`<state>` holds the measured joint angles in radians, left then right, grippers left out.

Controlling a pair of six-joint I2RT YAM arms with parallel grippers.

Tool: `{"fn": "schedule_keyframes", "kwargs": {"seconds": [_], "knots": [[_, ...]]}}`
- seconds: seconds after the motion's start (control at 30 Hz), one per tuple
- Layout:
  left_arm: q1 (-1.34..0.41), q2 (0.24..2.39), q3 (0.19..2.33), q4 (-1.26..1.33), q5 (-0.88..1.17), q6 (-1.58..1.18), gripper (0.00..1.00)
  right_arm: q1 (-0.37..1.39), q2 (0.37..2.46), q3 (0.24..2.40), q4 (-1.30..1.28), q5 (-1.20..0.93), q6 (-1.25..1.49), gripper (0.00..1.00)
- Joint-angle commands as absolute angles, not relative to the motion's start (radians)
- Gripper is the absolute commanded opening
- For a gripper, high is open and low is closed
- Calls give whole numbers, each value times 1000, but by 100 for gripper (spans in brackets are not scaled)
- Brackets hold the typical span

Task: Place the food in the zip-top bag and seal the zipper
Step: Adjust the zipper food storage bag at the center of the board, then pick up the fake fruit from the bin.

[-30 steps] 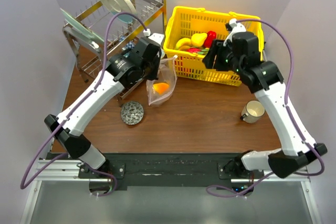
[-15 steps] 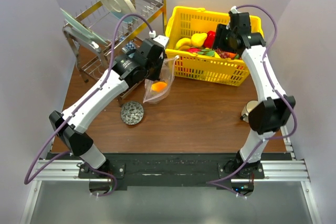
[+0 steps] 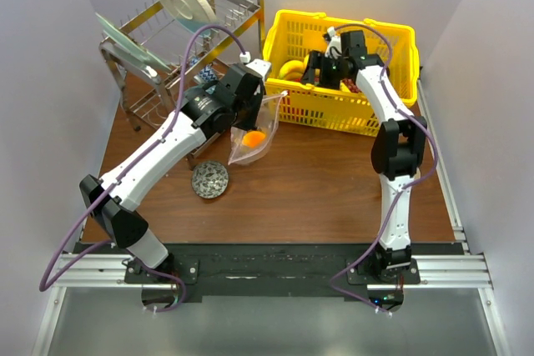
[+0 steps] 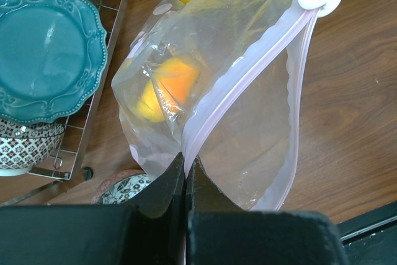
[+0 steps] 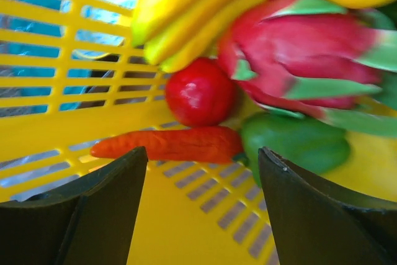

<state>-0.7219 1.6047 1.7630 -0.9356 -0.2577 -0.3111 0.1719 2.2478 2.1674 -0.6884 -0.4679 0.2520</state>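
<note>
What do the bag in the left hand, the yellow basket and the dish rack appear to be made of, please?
Zip-top bag: thin, soft plastic film, clear and glossy. It creases, and the orange food shows through it.
Yellow basket: probably rigid moulded plastic, with even colour and lattice walls.
Dish rack: seemingly metal tube and wire, with a shiny, silvery finish that catches the light.

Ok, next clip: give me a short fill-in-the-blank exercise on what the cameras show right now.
1. The left gripper holds the zip-top bag by its rim, jaws ____.
2. The right gripper hovers with open jaws inside the ____ basket.
3. In the left wrist view, the teal plate lies to the bag's ____.

Missing words: shut; yellow; left.
</note>
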Motion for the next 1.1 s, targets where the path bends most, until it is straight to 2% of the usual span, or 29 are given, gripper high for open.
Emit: {"fn": "schedule_keyframes", "kwargs": {"seconds": [0.0, 0.13, 0.3, 0.7, 0.9, 1.0, 1.07], "knots": [[-718, 1588, 1756, -902, -264, -304, 0, 178, 2194, 2125, -511, -783, 288, 79], [-719, 1592, 1755, -902, -259, -301, 0, 186, 2172, 2049, -394, -885, 258, 80], [-718, 1595, 1755, -904, -261, -298, 0, 213, 2235, 2172, -540, -874, 137, 80], [-719, 1600, 1763, -907, -259, -293, 0, 285, 2379, 2338, -776, -588, -57, 81], [-719, 1611, 1778, -911, -258, -293, 0, 298, 2418, 2367, -798, -459, -83, 76], [-719, 1617, 1782, -911, -256, -293, 0, 298, 2424, 2372, -792, -401, -83, 69], [-719, 1623, 1787, -914, -256, -293, 0, 299, 2415, 2359, -782, -354, -75, 59]]}}
